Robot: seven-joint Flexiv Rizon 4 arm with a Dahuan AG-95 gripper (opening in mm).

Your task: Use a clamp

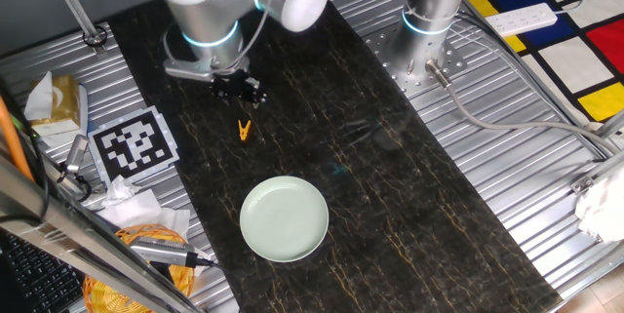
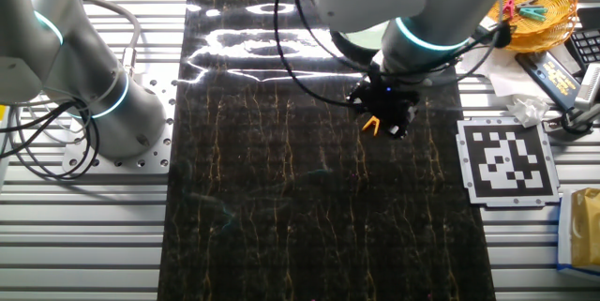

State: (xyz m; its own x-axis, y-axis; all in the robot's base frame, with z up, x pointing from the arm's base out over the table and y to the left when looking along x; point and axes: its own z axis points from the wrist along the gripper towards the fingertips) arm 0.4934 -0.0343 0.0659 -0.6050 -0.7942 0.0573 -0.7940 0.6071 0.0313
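The clamp (image 1: 244, 130) is a tiny orange-yellow clip lying on the dark mat (image 1: 390, 186). In the other fixed view the clamp (image 2: 371, 125) shows just at the edge of the gripper. My gripper (image 1: 240, 92) hangs close above and just behind the clamp, its black fingers pointing down; it also shows in the other fixed view (image 2: 388, 113). In one fixed view a small gap shows between the fingers and the clamp. The fingers are too small and dark to tell how they stand. The pale green plate (image 1: 284, 217) lies on the mat, nearer than the clamp.
A black-and-white marker card (image 1: 135, 143) lies left of the mat, also seen in the other fixed view (image 2: 506, 158). A second arm's base (image 1: 429, 35) stands at the mat's far right. A yellow basket of clips (image 2: 532, 6), tissues and tools crowd the side.
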